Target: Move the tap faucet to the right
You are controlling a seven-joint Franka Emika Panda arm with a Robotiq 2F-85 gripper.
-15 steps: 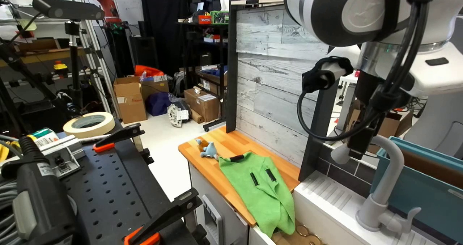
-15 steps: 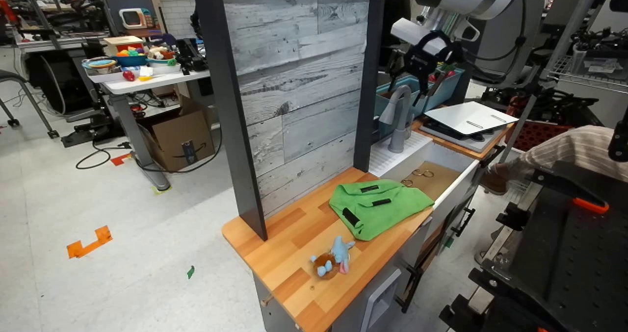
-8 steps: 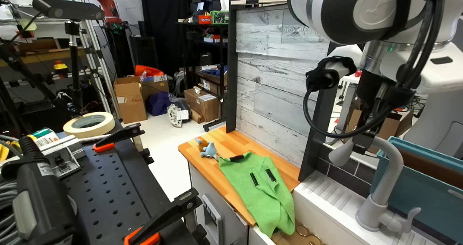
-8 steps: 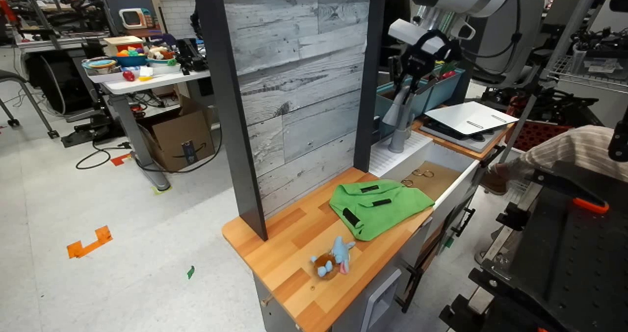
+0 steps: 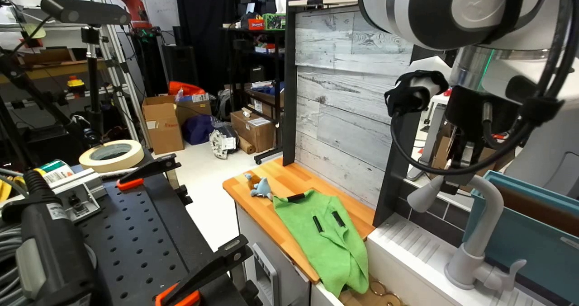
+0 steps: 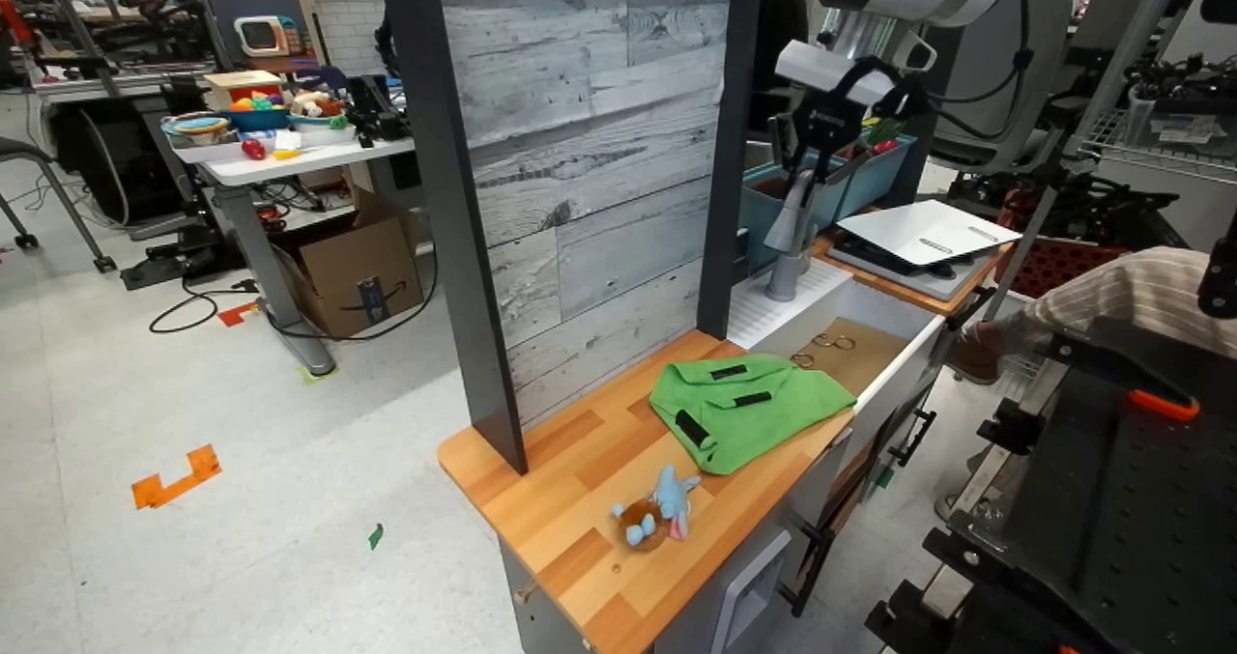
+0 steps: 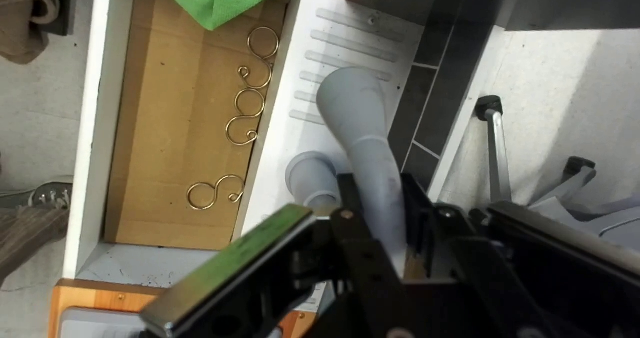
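Observation:
The grey tap faucet (image 5: 486, 220) stands upright on the white sink ledge, its arched spout bending over toward the basin. In an exterior view the spout head (image 6: 781, 233) hangs down below the arch. My gripper (image 7: 378, 180) has its black fingers on both sides of the spout, close against it, just behind the flared head (image 7: 352, 101); it is shut on the spout. The lower stem (image 7: 311, 178) shows beside the left finger. Seen from outside, the gripper (image 5: 454, 186) reaches down onto the top of the arch and hides part of it.
A teal bin (image 5: 529, 238) stands behind the faucet. The faucet's side lever (image 5: 513, 272) sticks out low. A green cloth (image 6: 749, 417) and a small plush toy (image 6: 657, 509) lie on the wooden counter. Gold rings (image 7: 250, 103) lie in the basin. A dark post (image 6: 727, 152) rises beside the sink.
My gripper has come down around the spout and shut on it. The spout head has since swung slightly, leftward in an exterior view, while the faucet's base has stayed put.

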